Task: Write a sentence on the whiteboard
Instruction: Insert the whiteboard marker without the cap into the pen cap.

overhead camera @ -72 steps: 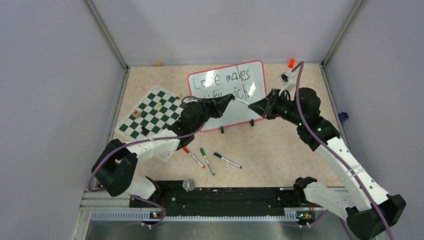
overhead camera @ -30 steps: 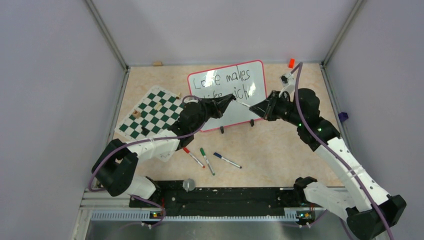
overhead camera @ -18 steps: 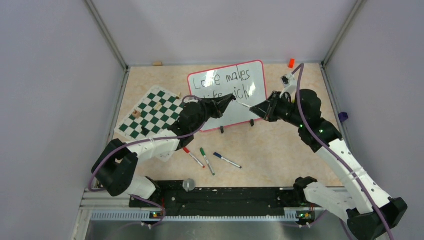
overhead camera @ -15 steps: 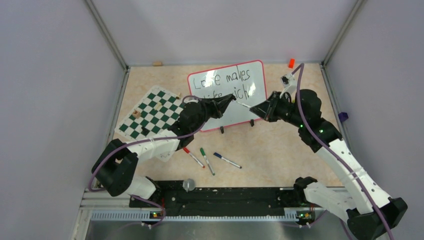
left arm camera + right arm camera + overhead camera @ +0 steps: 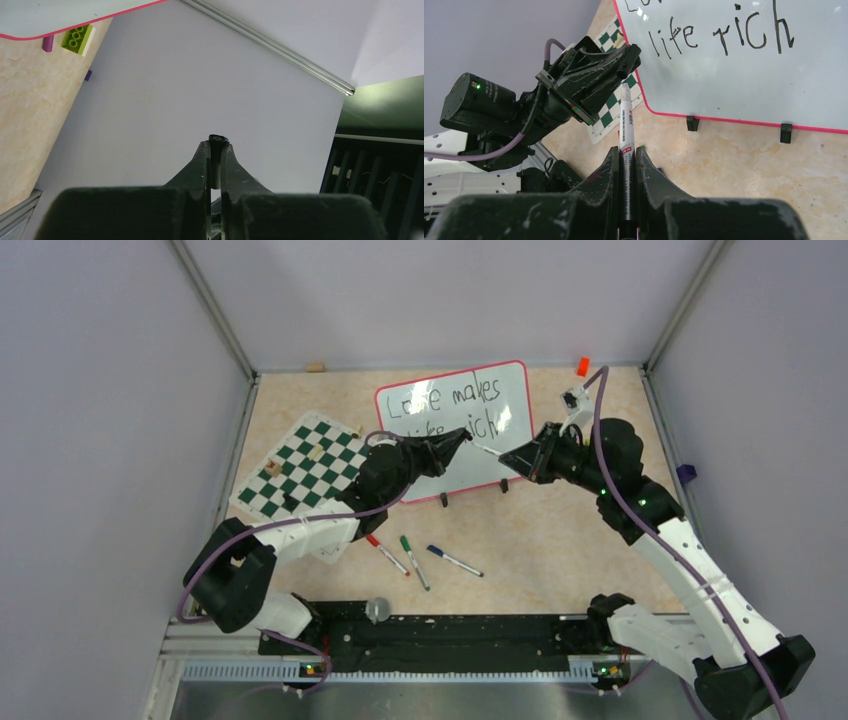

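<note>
Overhead, the left hand [image 5: 458, 438], pinching a black cap [image 5: 218, 138], hides part of the sentence [image 5: 470, 397] on the whiteboard [image 5: 470, 468] beyond both hands, while the right hand [image 5: 626, 150], gripping a marker [image 5: 626, 117], views "life rich" whole.

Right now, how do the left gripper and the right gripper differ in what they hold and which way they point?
The left gripper pinches a short black cap at its very fingertips; the right gripper clamps a long white marker that sticks out well past its fingers. The left gripper points rightward from the checkered mat side; the right gripper points leftward. Shared: both are shut, nearly tip to tip over the whiteboard.
</note>
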